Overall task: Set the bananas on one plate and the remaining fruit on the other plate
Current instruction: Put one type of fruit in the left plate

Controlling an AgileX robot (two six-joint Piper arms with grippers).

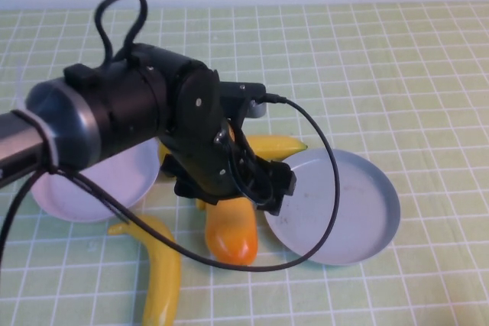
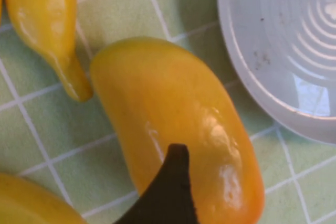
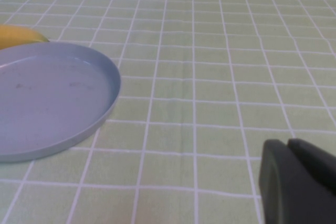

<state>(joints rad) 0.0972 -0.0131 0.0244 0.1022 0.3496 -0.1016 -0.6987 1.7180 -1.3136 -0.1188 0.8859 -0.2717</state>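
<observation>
A plump orange-yellow mango-like fruit (image 1: 233, 230) lies on the cloth between the two plates, and it fills the left wrist view (image 2: 173, 129). My left gripper (image 1: 266, 187) hangs open just above its far end; one black finger (image 2: 170, 187) shows in front of it. One banana (image 1: 160, 272) lies at the front left. The other banana (image 1: 276, 145) lies behind the gripper, partly hidden. The grey-blue plate (image 1: 359, 223) is on the right and the pale pink plate (image 1: 107, 188) on the left, both bare. The second oval fruit is hidden. My right gripper (image 3: 290, 148) is shut, low over the cloth beside the grey-blue plate (image 3: 52, 93).
The left arm's bulk and its black cable (image 1: 328, 166) loop over the grey-blue plate and hide the middle of the table. A tapered yellow fruit end (image 2: 52, 30) lies close beside the oval fruit. Green checked cloth (image 1: 382, 66) covers the table.
</observation>
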